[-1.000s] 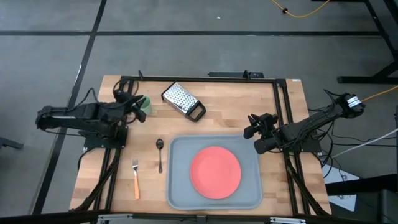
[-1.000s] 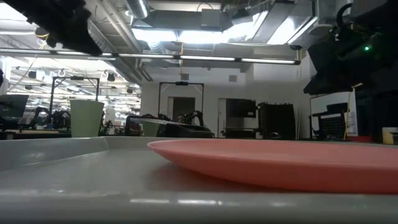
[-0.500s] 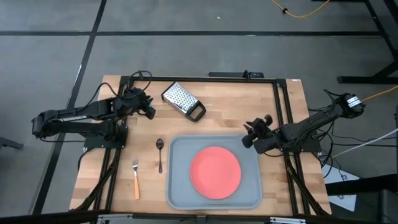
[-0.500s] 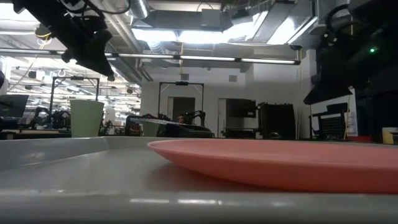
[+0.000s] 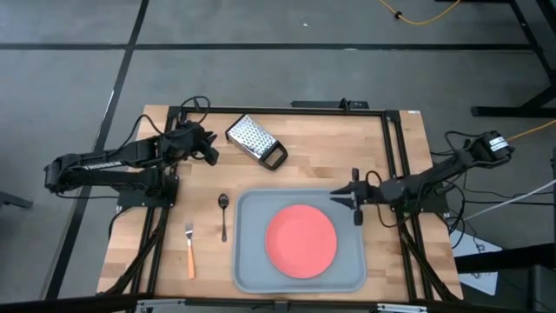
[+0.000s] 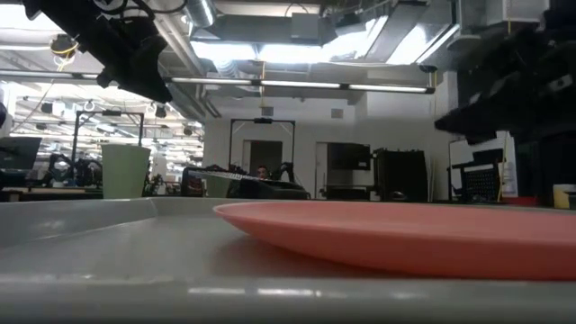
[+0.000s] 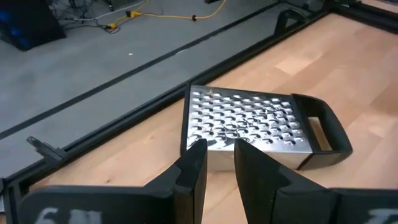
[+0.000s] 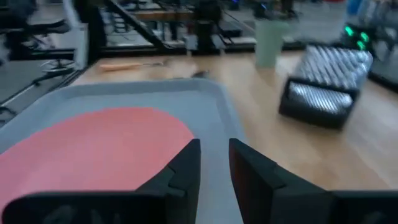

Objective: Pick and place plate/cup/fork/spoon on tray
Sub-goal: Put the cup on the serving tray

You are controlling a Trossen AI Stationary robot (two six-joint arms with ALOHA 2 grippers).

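The pink-red plate (image 5: 301, 241) lies flat in the grey-blue tray (image 5: 252, 265). The green cup (image 6: 124, 171) stands upright on the table at the far left; in the high view my left gripper (image 5: 207, 148) covers it. My left gripper (image 7: 219, 146) is part open and empty, above the cup (image 8: 268, 40). The orange-handled fork (image 5: 189, 252) and the dark spoon (image 5: 223, 213) lie on the table left of the tray. My right gripper (image 5: 354, 198) is part open and empty, over the tray's far right corner, pointing left past the plate's far side.
A perforated metal grater (image 5: 255, 141) with a black handle lies on the table right of the cup, just ahead of my left gripper (image 7: 249, 121). A black frame rail runs along the table's far and side edges. Bare wood lies between grater and tray.
My left gripper has gone toward the table's right edge, from beside the cup to over it, and now hides it from above. My right gripper has gone toward the near edge and down, coming level over the tray's far right corner. Nothing on the table has moved.
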